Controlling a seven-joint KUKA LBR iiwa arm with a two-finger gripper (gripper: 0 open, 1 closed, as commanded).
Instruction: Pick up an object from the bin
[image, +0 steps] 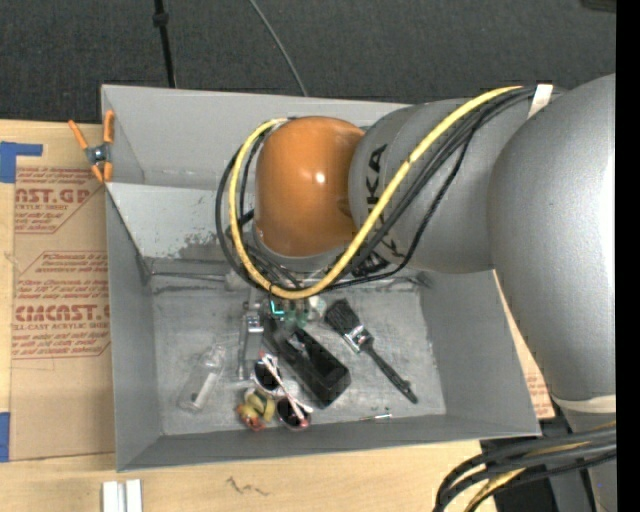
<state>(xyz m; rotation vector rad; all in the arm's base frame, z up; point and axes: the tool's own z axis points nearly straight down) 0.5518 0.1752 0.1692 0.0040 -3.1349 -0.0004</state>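
Nearest the lens: grey arm (560, 220), entering from the right of the frame, with yellow and black cables (400, 180) looped round its orange cover (300, 185). That cover hid most of the hand (272, 312) below it; could not tell whether the hand was apart or together, and nothing was seen held in it.

Hand stood low at the middle of the bin (160, 250), probably because the small heap lay just below it in the frame. In the heap: a black blocky thing (318, 368) and a pair of sunglasses (280, 388), touching each other.

A black brush (375, 350) lay slantwise just right of the block. A small yellow-and-red thing (252, 408) sat by the sunglasses. A clear plastic piece (205, 378) lay apart, lower left.

Judgement: the crowding could spoil a clean grasp.
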